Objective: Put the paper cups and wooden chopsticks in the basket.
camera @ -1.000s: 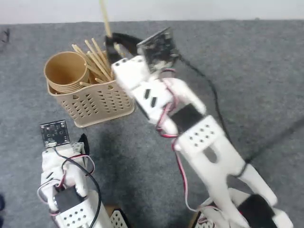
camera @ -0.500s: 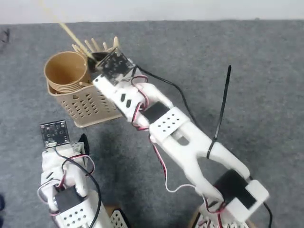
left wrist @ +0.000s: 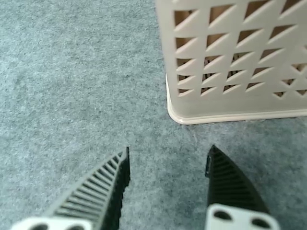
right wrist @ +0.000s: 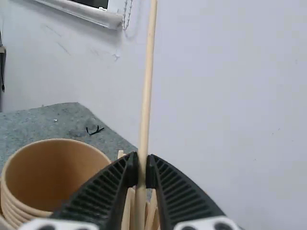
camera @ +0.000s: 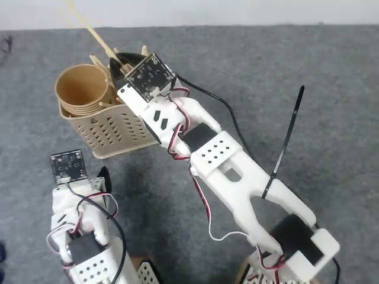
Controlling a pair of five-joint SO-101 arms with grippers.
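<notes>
while the right end effector (right wrist: 141,168) is clamped on a single pale wooden chopstick (right wrist: 147,86), its two black ribbed fingers press the stick from either side with no gap left between them. in the high view this end effector (camera: 123,62) sits above the far part of the beige plastic lattice basket (camera: 115,131), and the held chopstick (camera: 89,28) slants up and away past the far edge of the grey felt-covered desk (camera: 296,71). its lower end drops among the other wooden chopsticks (camera: 144,52) that lean in the basket; whether it touches the bottom cannot be told. just beside them, in the same basket, stands the nested stack of brown paper cups (camera: 83,90), upright, mouths open upward; the right wrist view shows the stack (right wrist: 48,177) close beside the fingers.

the left end effector (left wrist: 169,152) is partly open and holds nothing, its dark fingers spread over bare desk and pointing at a lower corner of the basket (left wrist: 240,62), near it but not touching. in the high view it (camera: 103,175) lies on the near side of the basket.
</notes>
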